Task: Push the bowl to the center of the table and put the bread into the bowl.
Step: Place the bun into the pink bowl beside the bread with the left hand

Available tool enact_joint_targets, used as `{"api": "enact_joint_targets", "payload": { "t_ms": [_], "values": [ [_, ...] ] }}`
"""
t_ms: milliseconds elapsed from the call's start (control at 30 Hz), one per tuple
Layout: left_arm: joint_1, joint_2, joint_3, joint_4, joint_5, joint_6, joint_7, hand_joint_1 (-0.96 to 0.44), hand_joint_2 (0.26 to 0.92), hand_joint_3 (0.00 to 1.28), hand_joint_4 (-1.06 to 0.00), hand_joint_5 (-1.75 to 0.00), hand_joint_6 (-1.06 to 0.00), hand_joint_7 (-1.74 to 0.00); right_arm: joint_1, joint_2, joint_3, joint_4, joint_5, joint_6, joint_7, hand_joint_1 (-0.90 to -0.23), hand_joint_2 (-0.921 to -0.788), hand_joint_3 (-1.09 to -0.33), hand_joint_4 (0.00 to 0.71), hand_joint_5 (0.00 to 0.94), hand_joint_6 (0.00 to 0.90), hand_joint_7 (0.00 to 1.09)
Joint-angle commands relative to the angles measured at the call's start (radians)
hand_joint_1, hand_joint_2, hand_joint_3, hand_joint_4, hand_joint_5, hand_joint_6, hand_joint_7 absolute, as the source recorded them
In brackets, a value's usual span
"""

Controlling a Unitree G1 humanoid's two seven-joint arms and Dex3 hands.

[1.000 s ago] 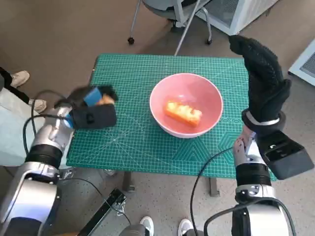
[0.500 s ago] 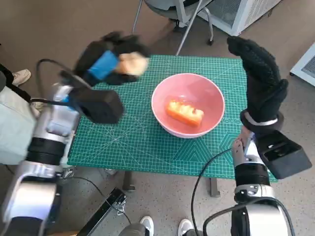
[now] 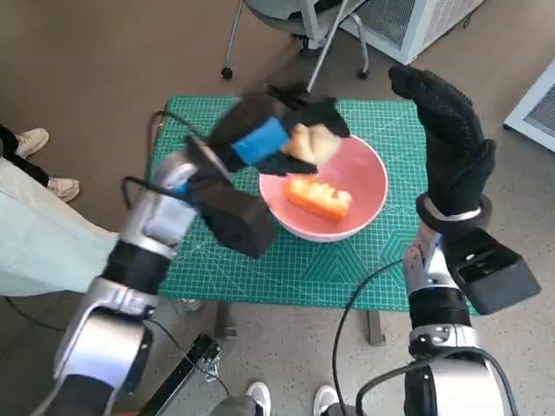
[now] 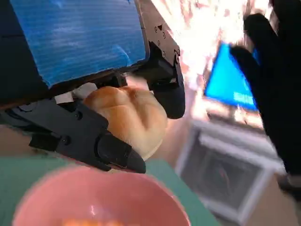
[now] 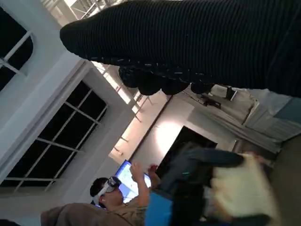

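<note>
The bread (image 3: pixel 310 143), a round pale bun, is pinched in the fingers of the left robot hand (image 3: pixel 273 139), and it hangs over the pink bowl (image 3: pixel 368 186). Half a second ago this robot hand carried the bun over the far left corner of the bench; a second ago it was low at the left edge. Now it has swung across to the bowl. The bowl has stayed in the same place, about in the middle of the green mat (image 3: pixel 260 260) that covers the bench. Inside the bowl, below the left robot hand, lies an orange, ridged piece of food (image 3: pixel 319 198). The right robot hand (image 3: pixel 442 130), in its black glove, stands upright beside the right side of the bowl with its fingers together, holding nothing, just as before. Past the far side of the bench are the legs of a wheeled chair (image 3: pixel 303 35) and a white cabinet (image 3: pixel 408 22). To the left of the left robot hand a person's leg and shoe (image 3: pixel 30 139) show on the floor. In the right wrist view a person (image 5: pixel 117 202) wearing a headset sits near a bright screen.
</note>
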Motion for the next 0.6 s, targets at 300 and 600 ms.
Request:
{"api": "enact_joint_targets", "payload": {
  "t_ms": [300, 600],
  "values": [
    [0.0, -0.014, -0.018, -0.006, -0.026, 0.112, -0.165, -0.33, 0.858, 0.1, -0.02, -0.08, -0.01, -0.43, 0.027, -0.013, -0.006, 0.0, -0.011, -0.003, -0.011, -0.516, -0.921, -0.639, 0.326, 0.006, 0.062, 0.79],
    [0.034, -0.069, 0.089, -0.015, -0.127, 0.008, -0.035, -0.43, 0.903, 0.05, -0.01, -0.02, 0.0, -0.39, 0.031, -0.022, -0.007, -0.01, -0.042, -0.004, -0.043, -0.514, -0.921, -0.657, 0.327, 0.005, 0.061, 0.8]
  ]
}}
